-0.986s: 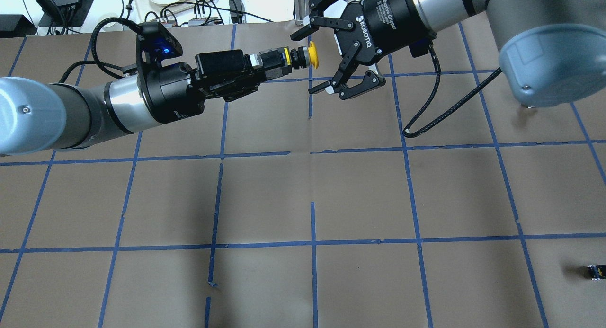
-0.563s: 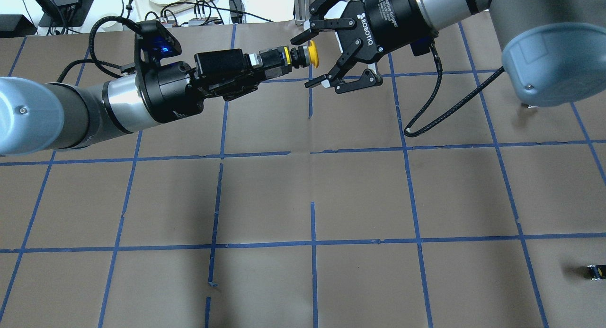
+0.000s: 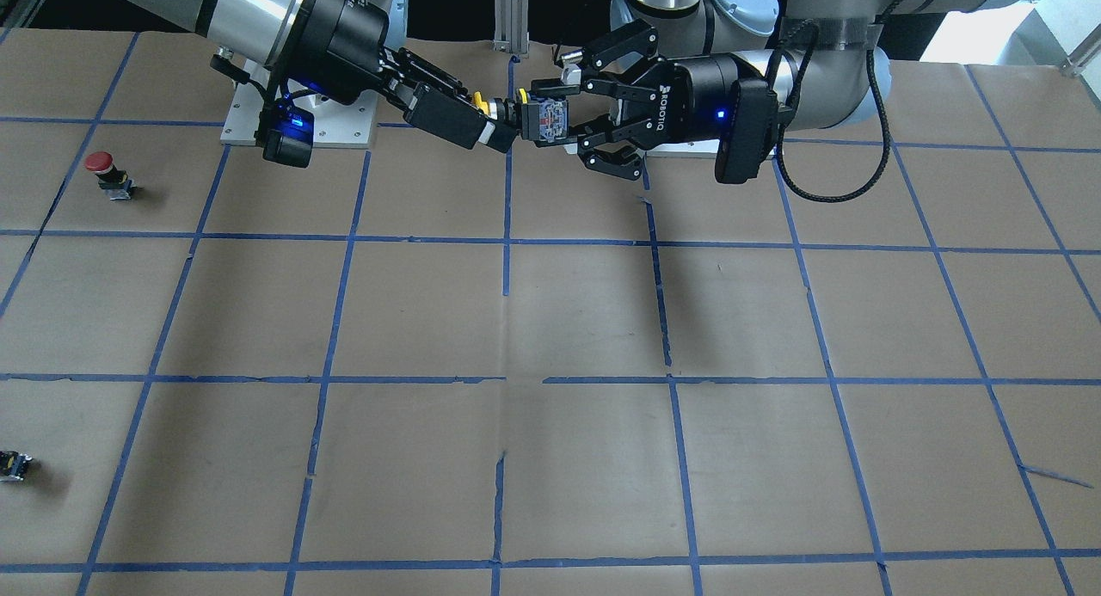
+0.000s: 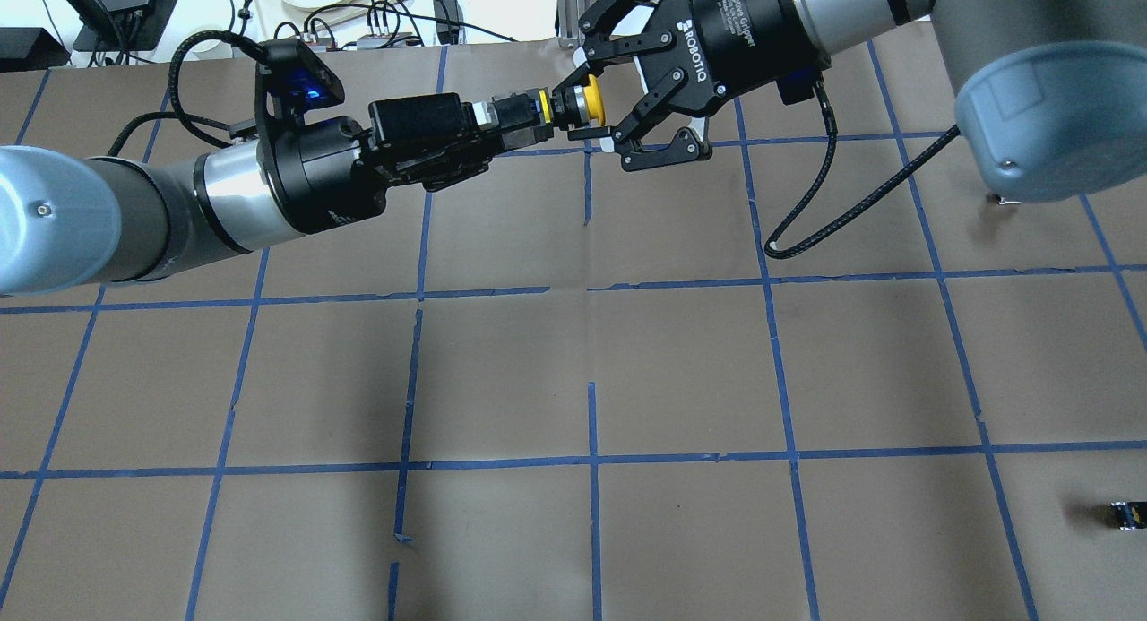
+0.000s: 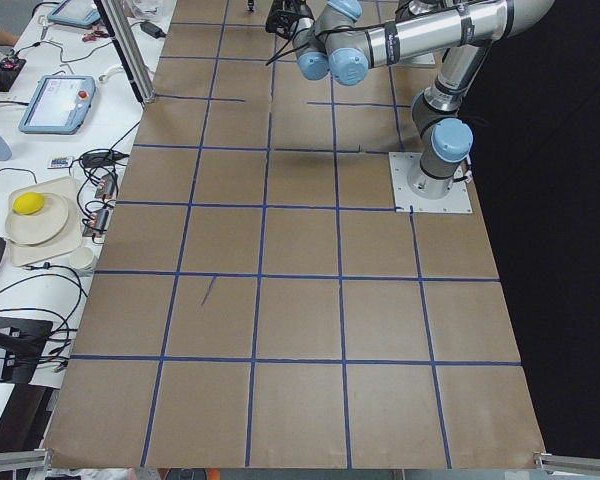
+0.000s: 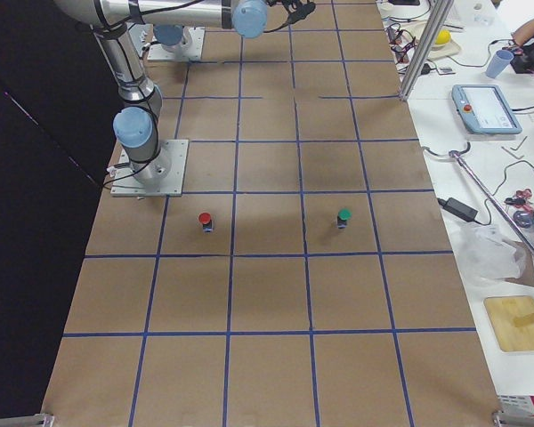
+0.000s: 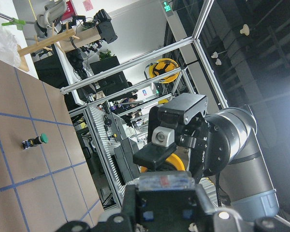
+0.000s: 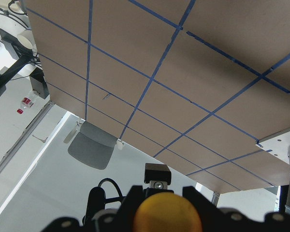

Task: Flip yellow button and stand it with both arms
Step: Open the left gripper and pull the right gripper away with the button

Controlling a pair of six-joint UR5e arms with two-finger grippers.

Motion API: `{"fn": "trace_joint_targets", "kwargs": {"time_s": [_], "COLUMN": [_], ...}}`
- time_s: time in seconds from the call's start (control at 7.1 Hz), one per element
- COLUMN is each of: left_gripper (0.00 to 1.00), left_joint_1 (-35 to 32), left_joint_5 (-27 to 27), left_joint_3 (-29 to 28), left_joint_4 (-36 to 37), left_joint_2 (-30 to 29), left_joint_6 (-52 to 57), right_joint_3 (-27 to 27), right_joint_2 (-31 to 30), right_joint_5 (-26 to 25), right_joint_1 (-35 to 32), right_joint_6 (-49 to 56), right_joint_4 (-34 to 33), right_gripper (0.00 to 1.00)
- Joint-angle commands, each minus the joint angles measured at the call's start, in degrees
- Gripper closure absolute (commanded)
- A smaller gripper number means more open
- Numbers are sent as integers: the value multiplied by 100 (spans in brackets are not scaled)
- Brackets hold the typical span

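Observation:
The yellow button is held level in the air between both grippers, cap toward the right arm. My left gripper is shut on its black body and grey base, which shows in the front view and the left wrist view. My right gripper is closing its fingers on the two sides of the yellow cap, which fills the bottom of the right wrist view. In the front view the right gripper hides most of the cap.
A red-capped button stands on the brown paper on the right arm's side. A green-capped button stands beyond it. An aluminium post rises behind the grippers.
The right gripper's wide-open fingers have begun closing onto the yellow cap. The left gripper and the button have stayed still.

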State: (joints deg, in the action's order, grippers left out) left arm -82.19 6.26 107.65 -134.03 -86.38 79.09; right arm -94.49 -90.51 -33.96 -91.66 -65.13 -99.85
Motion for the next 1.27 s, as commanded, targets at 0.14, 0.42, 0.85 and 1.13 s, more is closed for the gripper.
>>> {"fn": "trace_joint_targets", "kwargs": {"time_s": [0.14, 0.42, 0.85, 1.13], "left_gripper": [0, 0, 0, 0], "left_joint_1": [1, 10, 177, 536], "left_joint_5": [-28, -46, -614, -1185], "left_joint_3": [1, -7, -173, -401], "left_joint_4": [-9, -1, 35, 122], "left_joint_2": [-19, -45, -98, -395], "left_joint_6": [-26, -26, -34, -104], "right_joint_3": [9, 18, -26, -174], "right_joint_2": [7, 25, 60, 78], "right_joint_5": [-6, -67, -739, -2126], "right_joint_1": [25, 156, 841, 974], "right_joint_6": [0, 78, 1524, 3654], "right_joint_4": [1, -52, 45, 71], "right_gripper": [67, 68, 70, 73]}}
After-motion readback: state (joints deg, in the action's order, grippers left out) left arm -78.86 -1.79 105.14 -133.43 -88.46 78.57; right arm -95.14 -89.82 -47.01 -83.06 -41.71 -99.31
